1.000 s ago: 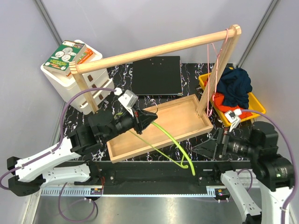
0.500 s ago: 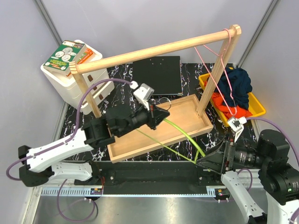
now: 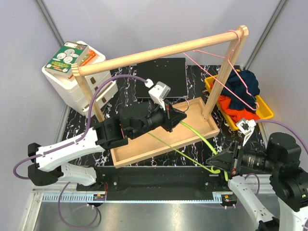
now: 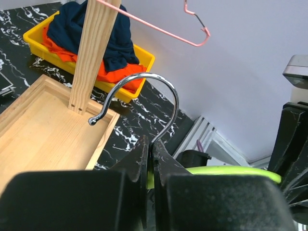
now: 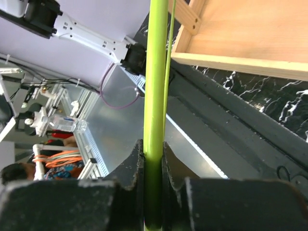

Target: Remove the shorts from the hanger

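Left arm has pushed right and further out over the tray [image 3: 159, 144], taking the green hanger [image 3: 199, 139] with it. The pink hanger [image 4: 163, 30], which was hanging straight down by the post [image 3: 219, 84], is now swung wide off the rail [image 3: 163, 49] toward the bin [image 3: 263, 107]. Shorts are off both hangers and sit crumpled in that yellow bin at the far right of the counter [image 3: 77, 122], navy pair [image 3: 243, 84] heaped on top, orange pair [image 3: 231, 105] mostly buried with only its edges showing. Both hangers look bare, so I'd call the removal done or nearly so. Handling guess: light, limp cloth, not fragile, will bunch and drape rather than hold shape, so a top pinch on a raised fold is enough. Navy is the accessible one; orange would likely drag the navy along if pulled from under. The hanger is the opposite: stiff, thin, with a smooth chrome hook that could twist in a grip. Left arm is stretched diagonally from its near-left base across the tray, left pincer [image 3: 179, 118] pointing right toward the post and closed to a sliver on the hook's neck; the hook stands up above it in the wrist view. Right arm is folded low at the near-right edge, right pincer [image 3: 214, 162] pointing left and clamped on the hanger's green bar, which runs straight through between its fingers. The hanger is spanned between the two pincers by the tray's near-right corner.
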`<state>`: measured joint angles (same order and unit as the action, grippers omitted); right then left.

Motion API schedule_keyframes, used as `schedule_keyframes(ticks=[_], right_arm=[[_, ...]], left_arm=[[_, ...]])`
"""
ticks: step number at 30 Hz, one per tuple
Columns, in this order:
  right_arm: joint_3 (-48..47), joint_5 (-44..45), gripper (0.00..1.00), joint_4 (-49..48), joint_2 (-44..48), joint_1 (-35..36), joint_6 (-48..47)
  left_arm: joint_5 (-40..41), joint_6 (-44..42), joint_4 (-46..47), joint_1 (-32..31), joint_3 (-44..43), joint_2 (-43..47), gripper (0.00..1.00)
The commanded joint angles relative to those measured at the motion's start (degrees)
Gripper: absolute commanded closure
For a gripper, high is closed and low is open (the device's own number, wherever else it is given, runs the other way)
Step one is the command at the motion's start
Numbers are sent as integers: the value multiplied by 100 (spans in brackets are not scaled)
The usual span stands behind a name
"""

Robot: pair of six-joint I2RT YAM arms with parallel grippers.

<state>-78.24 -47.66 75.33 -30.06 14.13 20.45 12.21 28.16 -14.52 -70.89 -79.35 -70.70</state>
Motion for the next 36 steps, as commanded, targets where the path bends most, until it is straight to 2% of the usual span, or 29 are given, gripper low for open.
schedule_keyframes(ticks=[1, 2, 3, 5, 6, 7, 9, 11, 16, 22, 30, 33, 36], right_arm=[[-533, 467, 100, -168, -166, 46, -234], [-630, 555, 100, -176, -175, 46, -260], [-718, 660, 100, -177, -167, 46, -278], [-938, 977, 100, -177, -158, 46, -339], [-1035, 1143, 100, -220, -123, 46, -348], [-1070, 1241, 100, -255, -88, 46, -305], [-1097, 1538, 100, -466, 9, 46, -217], [-1115, 1715, 100, -720, 53, 46, -33], [-1325, 2295, 100, -1257, 36, 46, 327], [-1809, 2700, 100, -1503, -614, 37, 512], [-2081, 2814, 100, -1969, -1545, 46, 864], [-2047, 2762, 100, -2267, -1757, 46, 969], [-2107, 2762, 100, -2488, -1898, 46, 1014]], left_arm=[[-87, 268, 468, -126, -406, 82, 88], [-104, 295, 477, -144, -336, 187, 83], [-113, 304, 512, -135, -292, 266, 69], [-166, 304, 643, -153, -47, 564, 55], [-175, 313, 792, -144, 68, 688, 43], [-184, 313, 863, -153, 173, 967, 40], [-210, 278, 1030, -153, 464, 1241, 16], [-210, 251, 1057, -153, 691, 1619, 8], [-192, 286, 969, -153, 1114, 2261, 4], [-210, 392, 749, -153, 1563, 2727, 3], [-430, 497, 723, -144, 1748, 2842, 5], [-534, 506, 732, -153, 1765, 2816, 10], [-675, 471, 723, -153, 1774, 2755, 11]])
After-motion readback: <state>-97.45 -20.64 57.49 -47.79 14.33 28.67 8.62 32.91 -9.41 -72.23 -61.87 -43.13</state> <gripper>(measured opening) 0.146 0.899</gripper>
